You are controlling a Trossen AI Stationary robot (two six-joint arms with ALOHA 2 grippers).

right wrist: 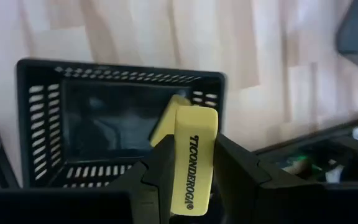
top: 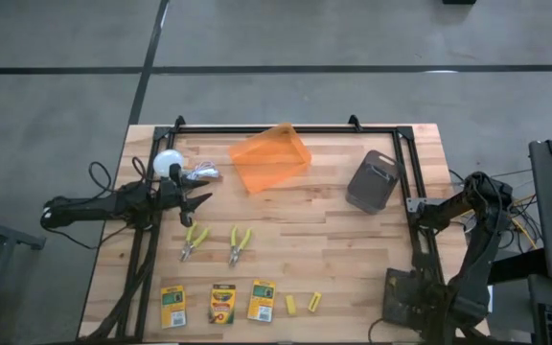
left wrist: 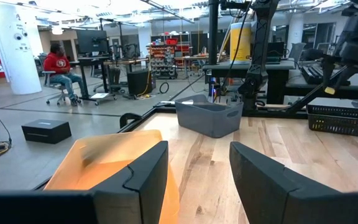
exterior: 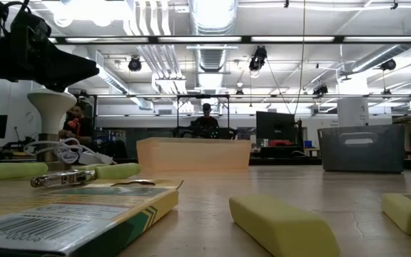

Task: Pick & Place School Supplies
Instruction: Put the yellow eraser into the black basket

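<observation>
My right gripper [right wrist: 190, 177] hangs over a black mesh basket [right wrist: 42, 118] at the table's near right corner, shut on a yellow eraser block [right wrist: 195, 134]. A second yellow block [right wrist: 165, 124] lies inside the basket. Three crayon boxes [top: 172, 305] [top: 222, 303] [top: 261, 299] and two yellow blocks [top: 291, 305] [top: 315, 301] lie flat along the near edge. Two yellow-handled pliers [top: 195, 240] [top: 239, 243] lie behind them. My left gripper [left wrist: 197, 180] waits at the table's left, level and open, holding nothing. My right gripper pinches the yellow block between its two fingers, on the block's two long narrow sides [right wrist: 180, 186] toward one end. The fingers point down and run along the block. The block's free end [right wrist: 196, 115] sticks out past the fingertips, clear above the basket.
A translucent orange bin [top: 270, 158] and a grey bin [top: 372, 180] stand at the back of the table. A white ball with a cable [top: 168, 163] sits by my left gripper. A black frame [top: 286, 127] runs along the table's edges. People sit in the room beyond.
</observation>
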